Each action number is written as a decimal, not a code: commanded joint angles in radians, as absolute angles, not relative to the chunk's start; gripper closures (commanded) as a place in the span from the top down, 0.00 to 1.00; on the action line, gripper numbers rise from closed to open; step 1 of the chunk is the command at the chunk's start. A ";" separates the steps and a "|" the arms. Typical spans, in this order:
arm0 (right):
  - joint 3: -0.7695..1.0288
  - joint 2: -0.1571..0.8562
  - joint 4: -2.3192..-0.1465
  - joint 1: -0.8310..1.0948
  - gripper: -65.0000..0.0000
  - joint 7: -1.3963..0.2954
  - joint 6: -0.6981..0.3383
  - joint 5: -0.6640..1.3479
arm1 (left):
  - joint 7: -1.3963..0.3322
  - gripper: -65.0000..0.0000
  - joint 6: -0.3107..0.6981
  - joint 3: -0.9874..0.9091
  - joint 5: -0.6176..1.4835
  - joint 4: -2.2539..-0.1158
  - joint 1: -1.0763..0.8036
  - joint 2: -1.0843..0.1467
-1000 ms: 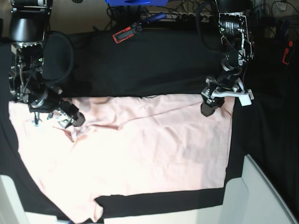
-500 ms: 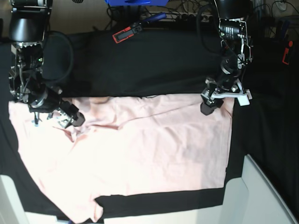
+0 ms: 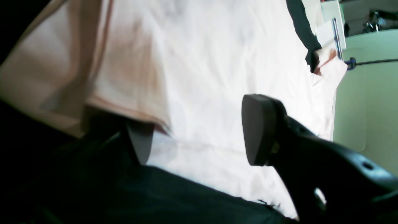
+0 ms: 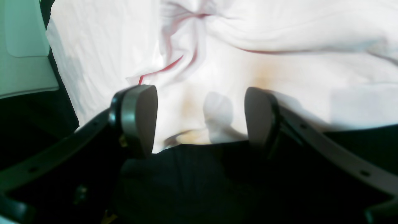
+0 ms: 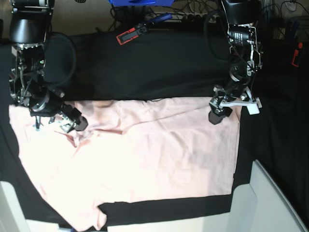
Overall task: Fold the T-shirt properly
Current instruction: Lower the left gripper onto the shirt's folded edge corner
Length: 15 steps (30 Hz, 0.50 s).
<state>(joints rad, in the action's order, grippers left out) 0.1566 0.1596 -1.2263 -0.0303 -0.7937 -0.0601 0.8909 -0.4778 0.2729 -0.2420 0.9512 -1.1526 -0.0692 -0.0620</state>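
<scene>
The pale pink T-shirt (image 5: 140, 154) lies spread out, plain side up, on the black table cloth (image 5: 159, 67). My left gripper (image 5: 218, 114) sits at the shirt's far right corner. In the left wrist view it (image 3: 199, 137) stands open, and a raised fold of the T-shirt (image 3: 130, 77) drapes over one finger while the other finger pad (image 3: 259, 130) is bare. My right gripper (image 5: 72, 123) is over the wrinkled far left part. In the right wrist view it (image 4: 199, 119) is open just above the T-shirt (image 4: 279, 46) at its edge, with nothing pinched.
A red and black tool (image 5: 129, 35) and a blue object (image 5: 140, 2) lie at the back. A red item (image 5: 297, 53) is at the far right. A white surface (image 5: 275, 203) borders the cloth at the front right.
My left gripper has shifted slightly down and turned a little at the shirt's corner. The right arm and the shirt have stayed put.
</scene>
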 commanded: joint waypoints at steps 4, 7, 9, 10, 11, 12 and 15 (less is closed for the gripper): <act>0.162 0.170 -1.242 -0.048 0.62 -0.782 -0.073 0.906 | -0.464 0.62 0.288 -0.243 0.964 -1.156 -0.031 -0.073; 0.162 0.170 -1.242 -0.048 0.62 -0.782 -0.073 0.906 | -0.464 0.62 0.288 -0.243 0.964 -1.130 -0.021 -0.073; 0.162 0.170 -1.242 -0.048 0.62 -0.782 -0.073 0.906 | -0.464 0.62 0.288 -0.243 0.964 -1.127 -0.019 -0.073; 0.162 0.170 -1.242 -0.048 0.62 -0.782 -0.073 0.906 | -0.464 0.61 0.288 -0.243 0.964 -1.127 -0.019 -0.073; 0.162 0.170 -1.242 -0.048 0.62 -0.782 -0.073 0.906 | -0.464 0.61 0.288 -0.243 0.964 -1.127 -0.019 -0.073; 0.162 0.170 -1.242 -0.048 0.62 -0.782 -0.073 0.906 | -0.464 0.60 0.288 -0.243 0.964 -1.127 -0.019 -0.071; 0.162 0.170 -1.242 -0.048 0.62 -0.782 -0.073 0.906 | -0.464 0.41 0.288 -0.243 0.964 -1.125 -0.019 -0.071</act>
<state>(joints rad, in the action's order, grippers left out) 0.1570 0.1596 -1.2263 -0.0303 -0.7940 -0.0601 0.8909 -0.4778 0.2703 -0.2420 0.9501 -1.1114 -0.0330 -0.0639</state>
